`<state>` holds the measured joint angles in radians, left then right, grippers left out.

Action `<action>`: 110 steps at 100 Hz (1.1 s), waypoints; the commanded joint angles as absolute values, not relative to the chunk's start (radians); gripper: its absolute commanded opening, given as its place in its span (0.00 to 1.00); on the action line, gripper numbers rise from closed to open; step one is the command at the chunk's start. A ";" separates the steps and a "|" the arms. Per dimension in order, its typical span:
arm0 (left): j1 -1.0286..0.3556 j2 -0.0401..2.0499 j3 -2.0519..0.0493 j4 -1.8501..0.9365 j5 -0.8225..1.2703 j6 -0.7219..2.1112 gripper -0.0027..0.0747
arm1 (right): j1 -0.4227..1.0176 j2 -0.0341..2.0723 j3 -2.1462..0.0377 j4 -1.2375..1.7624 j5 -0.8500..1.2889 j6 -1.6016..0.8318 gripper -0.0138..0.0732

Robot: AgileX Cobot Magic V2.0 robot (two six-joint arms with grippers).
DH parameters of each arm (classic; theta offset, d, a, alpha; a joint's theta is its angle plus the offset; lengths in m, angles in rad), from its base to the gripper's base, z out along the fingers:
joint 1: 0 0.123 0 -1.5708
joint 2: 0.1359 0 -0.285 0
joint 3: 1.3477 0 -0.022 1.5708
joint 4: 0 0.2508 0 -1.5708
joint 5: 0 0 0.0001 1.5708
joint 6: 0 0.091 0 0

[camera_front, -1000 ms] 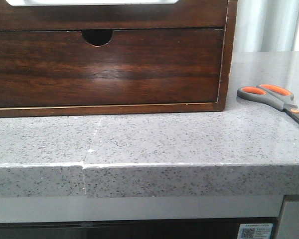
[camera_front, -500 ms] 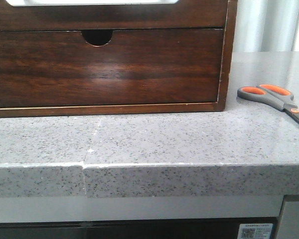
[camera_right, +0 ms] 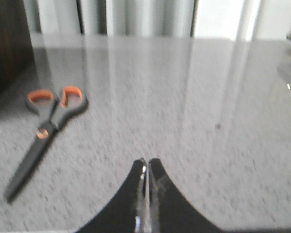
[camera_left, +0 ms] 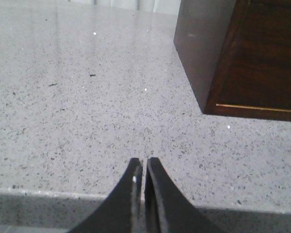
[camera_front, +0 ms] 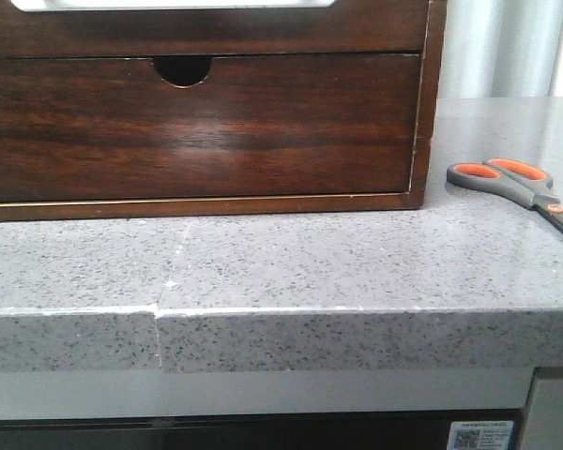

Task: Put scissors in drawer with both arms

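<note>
Basically both grippers, left gripper (camera_left: pixel 143 167) and right gripper (camera_right: pixel 148 167), were pressed together and empty, scissors (camera_front: pixel 521 190) lay flat on the countertop (camera_front: pixel 291 262) right of the apparently closed drawer (camera_front: pixel 202 127), so flat blades risked a slipped pinch.

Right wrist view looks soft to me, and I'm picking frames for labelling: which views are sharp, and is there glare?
Right wrist view: blurred, scissors soft. Left wrist view: sharp countertop speckle. Front view: sharp, pale sheen on the drawer.
</note>
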<state>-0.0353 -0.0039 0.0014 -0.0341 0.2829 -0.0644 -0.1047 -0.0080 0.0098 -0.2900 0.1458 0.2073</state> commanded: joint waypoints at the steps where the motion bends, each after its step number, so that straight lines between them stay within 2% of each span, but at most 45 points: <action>1: -0.032 -0.032 0.021 -0.043 0.175 -0.066 0.01 | -0.108 -0.029 0.038 -0.312 0.008 0.196 0.11; 19: -0.032 -0.032 0.021 -0.043 0.100 -0.066 0.01 | -0.108 -0.029 0.038 -0.312 -0.040 0.196 0.11; 79: -0.032 -0.032 0.021 0.046 0.089 -0.066 0.01 | -0.108 -0.029 0.038 -0.285 -0.092 0.196 0.11; 110: -0.032 -0.032 0.018 0.083 -0.048 -0.068 0.01 | -0.108 -0.024 0.021 -0.219 -0.084 0.196 0.11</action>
